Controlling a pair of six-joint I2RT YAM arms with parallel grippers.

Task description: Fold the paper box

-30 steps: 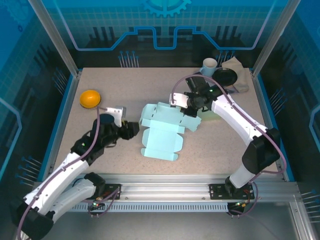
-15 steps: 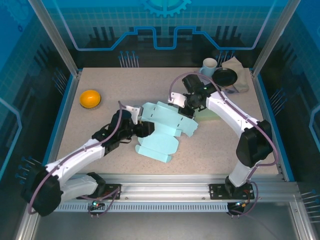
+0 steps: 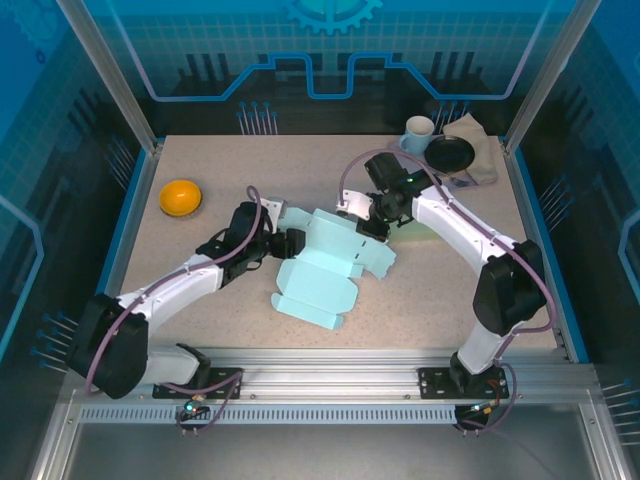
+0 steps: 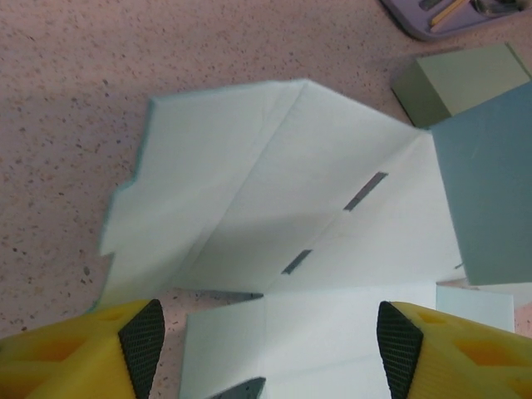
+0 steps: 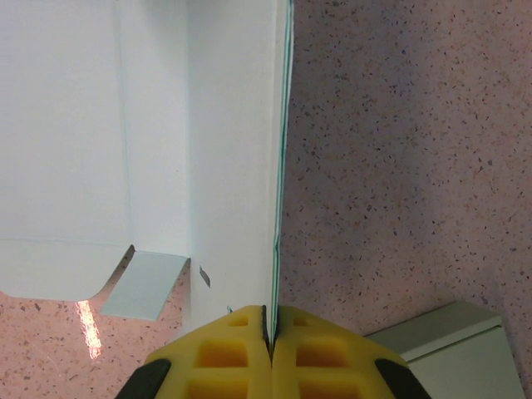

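Box edge [image 5: 277,166] in R claw [image 5: 270,324] (tight)

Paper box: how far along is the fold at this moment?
Done: little. The paper box lies mostly as an opened blank on the table. In hand: the right tool is shut on the edge of one panel, holding it raised; the left tool hovers open over the far left flap. Left: raising the other walls, tucking the tabs, closing it up.
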